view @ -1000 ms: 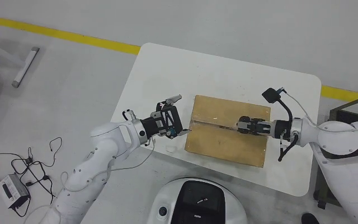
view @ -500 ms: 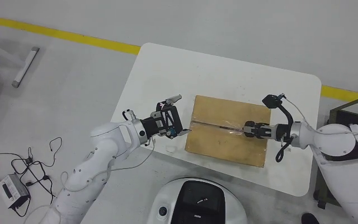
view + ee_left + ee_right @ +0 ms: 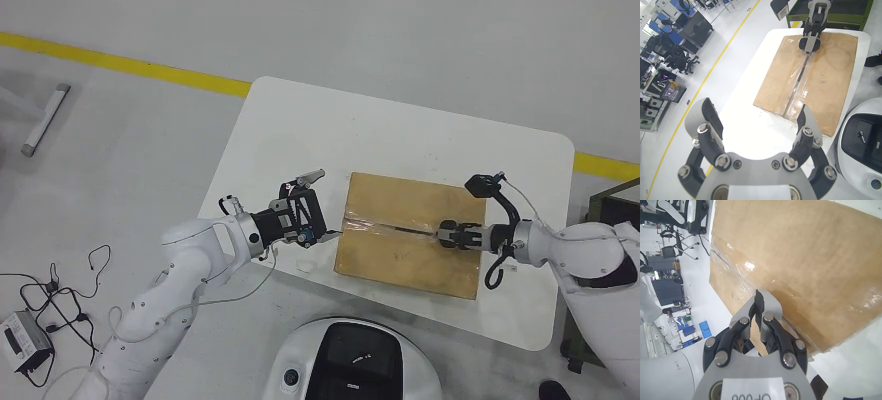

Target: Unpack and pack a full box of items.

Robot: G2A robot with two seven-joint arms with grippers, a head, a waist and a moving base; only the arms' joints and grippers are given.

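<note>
The right gripper (image 3: pixel 441 235), shut with nothing between its fingers, pressed its tip on the taped seam (image 3: pixel 800 75) of the cardboard box (image 3: pixel 400 255), having drawn back slightly toward the box's right end. The left gripper (image 3: pixel 319 208) stayed wide open and empty beside the left end. The closed brown box lay on the white worktop (image 3: pixel 300 130) and bore a small, illegible handwritten mark (image 3: pixel 823 76).

Light: bright, even light is flooding the white table (image 3: pixel 400 120)
Glare: highlights are glinting off the clear tape (image 3: pixel 749 266) on the box (image 3: pixel 400 262)
Edges: wrist views are bowing outward
</note>
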